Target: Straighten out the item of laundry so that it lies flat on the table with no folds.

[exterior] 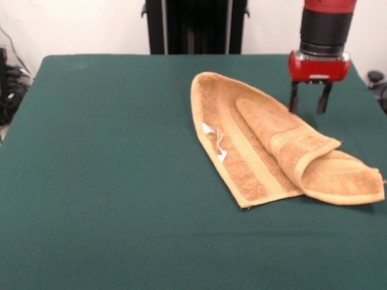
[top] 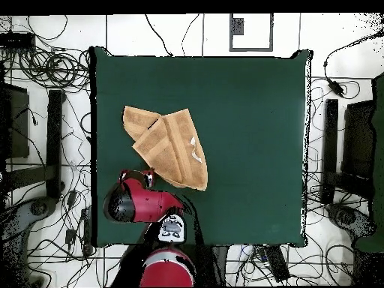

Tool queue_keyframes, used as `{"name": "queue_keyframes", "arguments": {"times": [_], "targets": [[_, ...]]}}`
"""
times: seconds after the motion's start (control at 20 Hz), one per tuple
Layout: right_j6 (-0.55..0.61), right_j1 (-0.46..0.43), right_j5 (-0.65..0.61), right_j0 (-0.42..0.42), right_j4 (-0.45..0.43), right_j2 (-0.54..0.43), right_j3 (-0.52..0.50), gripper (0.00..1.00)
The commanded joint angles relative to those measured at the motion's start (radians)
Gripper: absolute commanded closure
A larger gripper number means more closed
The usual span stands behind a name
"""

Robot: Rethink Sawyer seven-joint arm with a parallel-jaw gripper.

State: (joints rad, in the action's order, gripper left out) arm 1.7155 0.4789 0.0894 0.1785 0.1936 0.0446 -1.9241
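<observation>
tool (exterior: 309, 106): one, fingers apart, empty | towel (exterior: 266, 145): one, folded | table (exterior: 109, 181): one

The arm (exterior: 326, 30) is cut off by the front view's top edge; the towel's (exterior: 272, 145) care tag (exterior: 214, 140) print is illegible.

You have one counter (exterior: 109, 181) in front of you, covered in dark green cloth. On it lies one towel (exterior: 260, 145), tan-orange, and that is the only piece of laundry there. The towel carries one small white tag (exterior: 214, 140). You can count two woven bands running along its length. One red and black arm (exterior: 323, 36) reaches in, and it ends in one tool (exterior: 309, 98) with two dark fingers (exterior: 294, 96).
</observation>
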Motion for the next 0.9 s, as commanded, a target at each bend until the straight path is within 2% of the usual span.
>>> {"name": "queue_keyframes", "arguments": {"times": [0.05,0.5,0.9], "targets": [[0.163,-0.129,0.013,0.015,-0.025,-0.004,-0.026,0.00],[0.171,-0.181,0.110,-0.068,-0.112,-0.038,-0.008,0.00],[0.201,-0.094,0.072,-0.106,-0.159,-0.083,-0.069,0.00]]}}
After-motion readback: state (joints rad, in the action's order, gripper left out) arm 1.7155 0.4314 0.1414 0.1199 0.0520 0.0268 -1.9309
